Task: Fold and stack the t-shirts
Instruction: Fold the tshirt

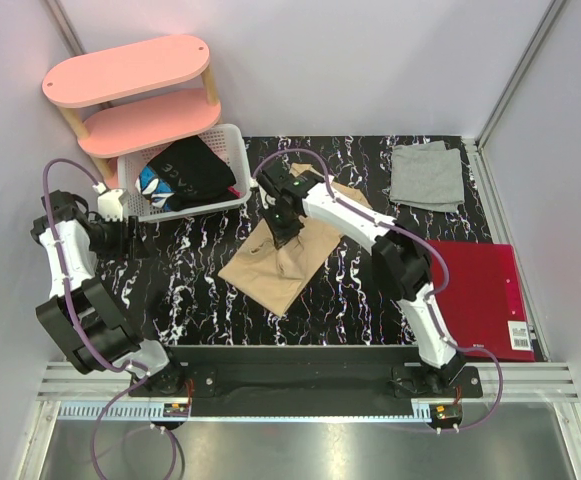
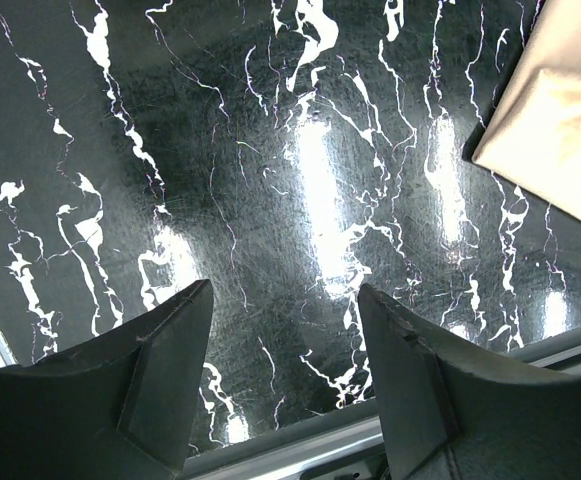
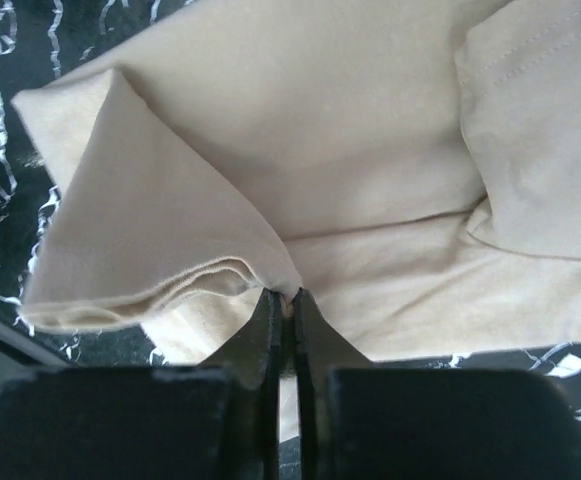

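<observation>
A pink shelf [image 1: 125,70] stands behind a white basket [image 1: 230,150]; a red folder [image 1: 480,290] lies flat.

Two arms on show, left arm [image 1: 70,262] and right arm [image 1: 368,222], both white shells broken up by chunky black joints. Purple cables [image 1: 58,172] loop off each one. A small green light [image 1: 297,184] up near the right one's tip. Left end effector [image 2: 285,290] has dark grey wedge fingers [image 2: 165,375]; right end effector [image 3: 282,300], flat black ones
</observation>
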Controlling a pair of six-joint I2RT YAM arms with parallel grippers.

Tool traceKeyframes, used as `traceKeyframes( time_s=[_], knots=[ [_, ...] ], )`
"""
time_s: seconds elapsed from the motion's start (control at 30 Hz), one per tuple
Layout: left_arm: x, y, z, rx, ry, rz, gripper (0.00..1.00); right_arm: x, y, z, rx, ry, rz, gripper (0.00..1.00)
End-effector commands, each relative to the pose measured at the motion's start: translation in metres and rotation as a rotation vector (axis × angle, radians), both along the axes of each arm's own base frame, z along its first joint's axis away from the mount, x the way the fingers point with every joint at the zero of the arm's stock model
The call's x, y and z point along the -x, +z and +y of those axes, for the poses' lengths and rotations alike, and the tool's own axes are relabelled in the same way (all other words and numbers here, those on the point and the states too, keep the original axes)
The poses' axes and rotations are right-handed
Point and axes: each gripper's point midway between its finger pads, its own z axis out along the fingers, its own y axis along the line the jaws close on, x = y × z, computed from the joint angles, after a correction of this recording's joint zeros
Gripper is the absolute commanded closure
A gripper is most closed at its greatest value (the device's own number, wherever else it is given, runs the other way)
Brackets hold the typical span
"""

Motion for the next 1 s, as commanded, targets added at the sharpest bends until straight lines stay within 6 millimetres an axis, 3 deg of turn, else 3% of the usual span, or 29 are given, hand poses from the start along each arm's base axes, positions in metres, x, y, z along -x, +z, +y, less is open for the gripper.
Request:
traceKeyframes(
  time_s=[0.0, 0.07, 0.17, 0.3, 0.43, 0.5, 0.63, 0.7, 0.73, 0.77, 0.8, 0.83, 0.87, 0.97],
  knots=[
    [-0.004, 0.006, 0.0, -0.021, -0.023, -0.029, 0.36, -0.02, -0.008, 0.006, -0.023, -0.001, -0.018, 0.78],
    [-0.001, 0.004, -0.001, -0.023, -0.031, -0.026, 0.36, -0.03, -0.012, 0.0, -0.003, -0.02, -0.036, 0.51],
    [0.003, 0.001, -0.002, -0.034, -0.043, -0.018, 0.36, -0.056, -0.003, -0.017, 0.016, -0.081, -0.091, 0.34],
    [0.007, -0.003, -0.005, -0.031, -0.054, -0.013, 0.35, -0.095, 0.017, -0.045, 0.052, -0.161, -0.193, 0.24],
    [0.009, -0.004, -0.01, -0.025, -0.069, -0.008, 0.36, -0.127, 0.029, -0.075, 0.096, -0.243, -0.259, 0.22],
    [0.01, -0.004, -0.011, -0.028, -0.076, -0.009, 0.36, -0.136, 0.041, -0.081, 0.111, -0.278, -0.303, 0.22],
    [0.01, -0.002, -0.012, -0.033, -0.08, -0.013, 0.36, -0.108, 0.072, -0.053, -0.059, -0.239, -0.217, 0.24],
    [0.011, 0.0, -0.015, -0.029, -0.087, -0.014, 0.35, -0.077, 0.072, -0.029, -0.099, -0.166, -0.161, 0.24],
    [0.01, 0.002, -0.017, -0.032, -0.094, -0.021, 0.35, -0.056, 0.071, -0.021, -0.097, -0.123, -0.141, 0.24],
    [0.011, 0.003, -0.018, -0.031, -0.096, -0.023, 0.35, -0.028, 0.067, 0.0, -0.077, -0.031, -0.148, 0.23],
    [0.01, 0.005, -0.02, -0.031, -0.101, -0.025, 0.35, -0.013, 0.074, 0.013, -0.076, 0.013, -0.191, 0.2],
    [0.01, 0.005, -0.021, -0.033, -0.104, -0.028, 0.35, 0.002, 0.055, 0.012, -0.002, 0.043, -0.209, 0.18],
    [0.009, 0.006, -0.021, -0.033, -0.101, -0.027, 0.35, 0.035, 0.05, 0.032, 0.033, 0.147, -0.246, 0.16],
    [0.007, 0.006, -0.02, -0.021, -0.092, -0.017, 0.35, 0.058, 0.029, 0.033, 0.196, 0.216, -0.374, 0.13]
  ],
)
